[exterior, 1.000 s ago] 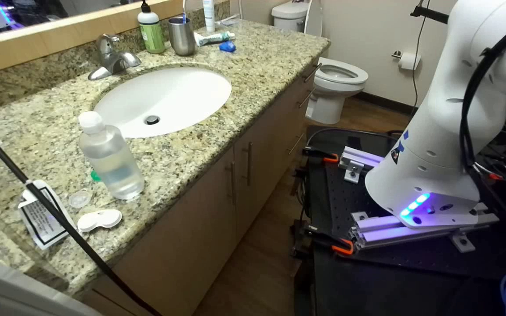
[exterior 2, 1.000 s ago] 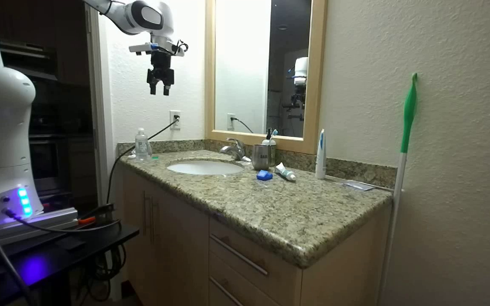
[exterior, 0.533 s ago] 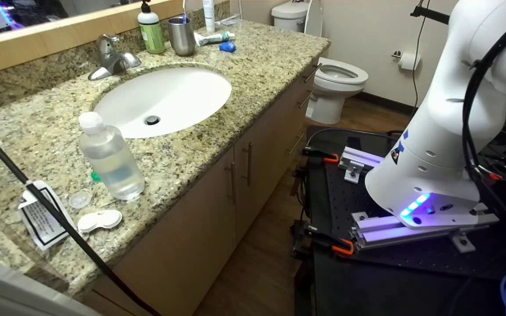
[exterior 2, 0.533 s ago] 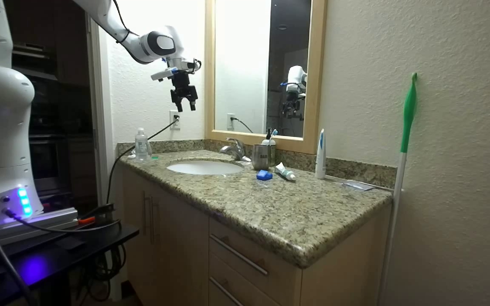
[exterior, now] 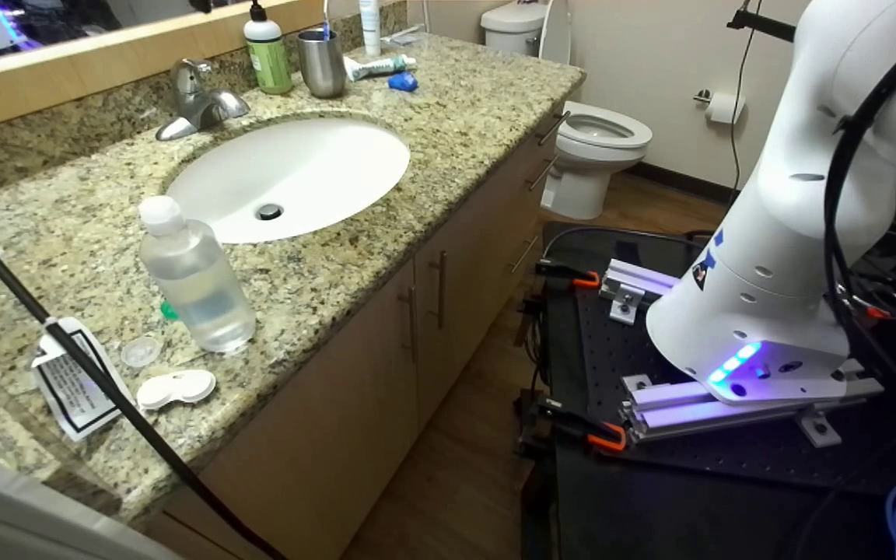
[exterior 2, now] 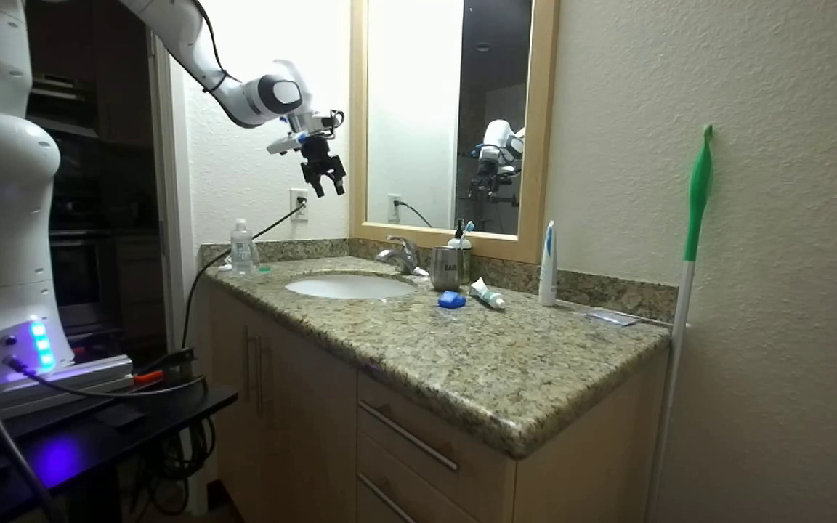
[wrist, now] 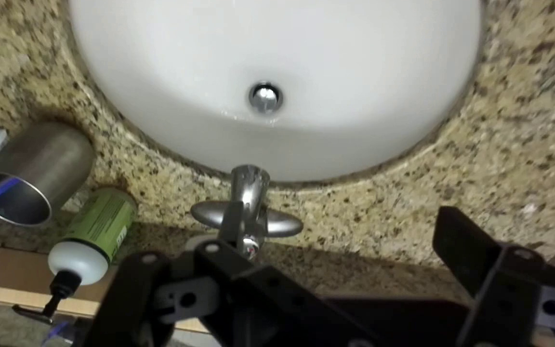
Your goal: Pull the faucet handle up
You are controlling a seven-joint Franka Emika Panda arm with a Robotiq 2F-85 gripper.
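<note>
Gripper point(exterior 2: 329, 192) is hovering above the counter point(exterior 2: 520, 363), its fingers point(wrist: 465, 248) standing well spread and holding nothing. Faucet handle point(exterior: 187, 76) is sitting atop the faucet point(exterior: 201, 109) behind the white basin point(exterior: 316, 171), untouched. Progress, as judged: the task is standing at the approach; no lifting is showing, and coming down, engaging the handle and raising it are all awaiting completion. Writing: the metal cup point(exterior 2: 445, 269) is bearing no visible lettering; soap bottle point(exterior: 269, 66), flat packet point(exterior: 75, 389) and toothpaste tube point(exterior: 382, 68) are carrying print too small to read; no brand is showing legibly.
</note>
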